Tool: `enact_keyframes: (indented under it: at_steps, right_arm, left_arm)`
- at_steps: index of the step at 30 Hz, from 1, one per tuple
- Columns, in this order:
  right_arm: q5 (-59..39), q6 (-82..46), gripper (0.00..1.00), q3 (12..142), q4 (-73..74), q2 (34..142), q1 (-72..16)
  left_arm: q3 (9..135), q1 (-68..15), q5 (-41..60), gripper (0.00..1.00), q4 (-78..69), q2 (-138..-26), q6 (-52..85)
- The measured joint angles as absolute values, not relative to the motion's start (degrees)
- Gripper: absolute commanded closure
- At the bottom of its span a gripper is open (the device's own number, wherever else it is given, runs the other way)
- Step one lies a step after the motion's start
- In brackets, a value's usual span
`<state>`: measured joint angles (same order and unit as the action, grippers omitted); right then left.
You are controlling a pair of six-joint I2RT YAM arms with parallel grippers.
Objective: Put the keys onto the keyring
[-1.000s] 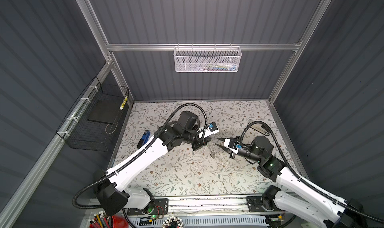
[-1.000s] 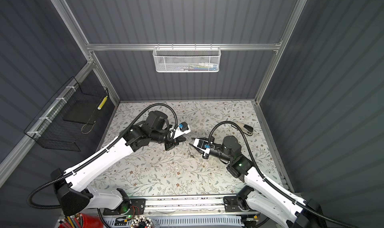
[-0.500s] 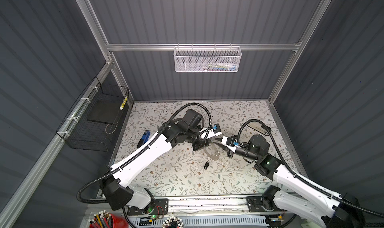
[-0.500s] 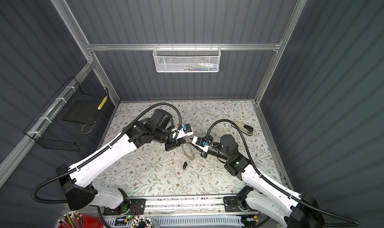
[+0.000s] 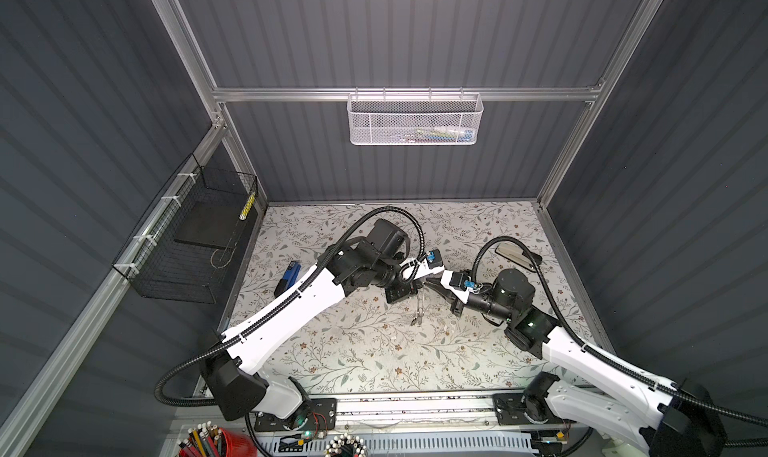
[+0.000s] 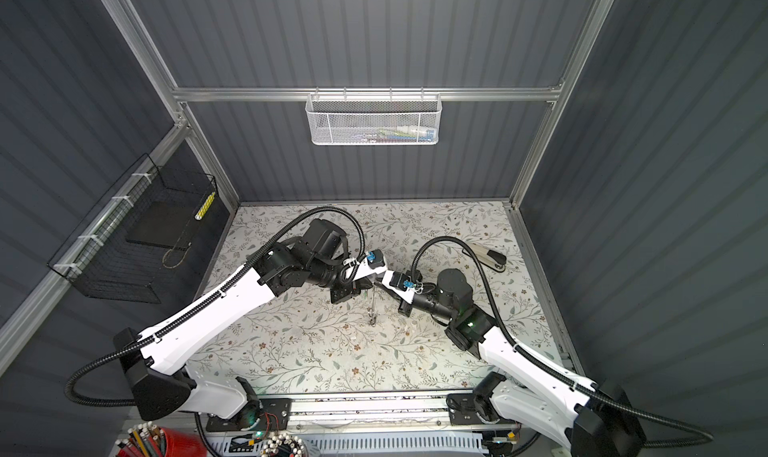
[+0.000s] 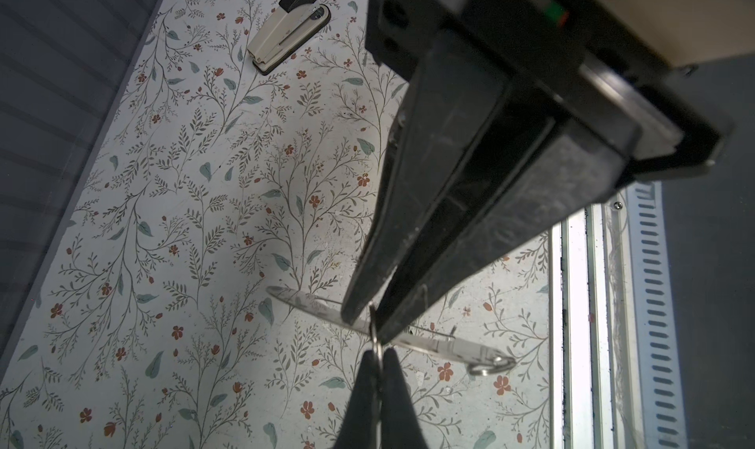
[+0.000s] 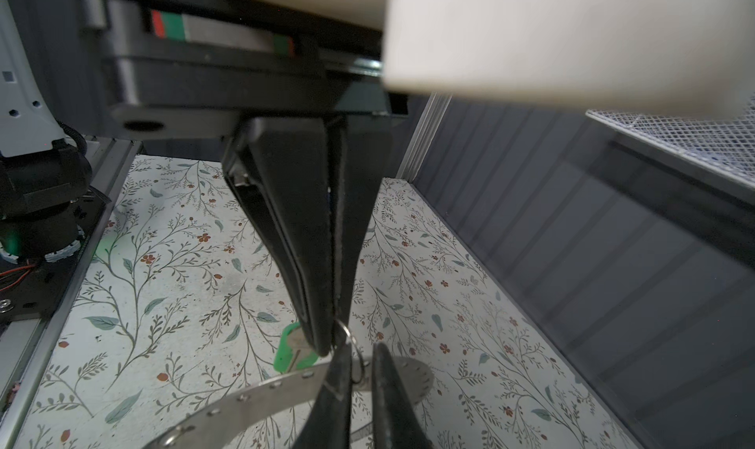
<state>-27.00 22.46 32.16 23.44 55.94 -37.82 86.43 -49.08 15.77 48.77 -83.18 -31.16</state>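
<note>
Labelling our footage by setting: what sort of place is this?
Probably a lab robot cell: aluminium frame with dark panel walls, two arms at a floral tabletop, a mesh basket.

Two arms on show: glossy white shells on the left arm (image 5: 299,313) and the right arm (image 5: 602,363), with chunky black joints between. Black ribbed cable hose (image 5: 390,210) on each, tied down with white zip ties. Small blue connector (image 5: 432,256) at the wrist. Green status light (image 5: 532,324) glowing. Black wedge-shaped fingers (image 7: 429,181), and a red-and-green stripe (image 8: 167,25) on the rail.
</note>
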Motion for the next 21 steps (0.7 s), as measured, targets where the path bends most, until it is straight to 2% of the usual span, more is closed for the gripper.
enact_keyframes:
  at_steps: [3,5,7,9,21]
  right_arm:
    - [-27.24,21.91,1.00,32.16,23.55,55.92,-37.85]
    - [-27.46,21.63,1.00,32.16,23.55,55.92,-37.85]
    - [-27.62,21.43,1.00,32.16,23.55,55.92,-37.80]
    - [-27.79,21.32,1.00,32.16,23.55,55.94,-37.82]
    - [-29.98,16.71,1.00,31.35,30.50,56.73,-37.15]
  left_arm:
    - [86.43,-49.01,15.40,1.00,48.77,-83.18,-31.55]
    - [86.43,-48.97,15.33,1.00,48.75,-83.18,-32.01]
    - [86.41,-48.99,15.11,0.71,48.62,-83.15,-32.53]
    - [85.84,-49.04,14.81,0.61,47.09,-82.76,-32.34]
    - [65.65,-47.94,12.03,0.57,28.16,-66.63,-25.58]
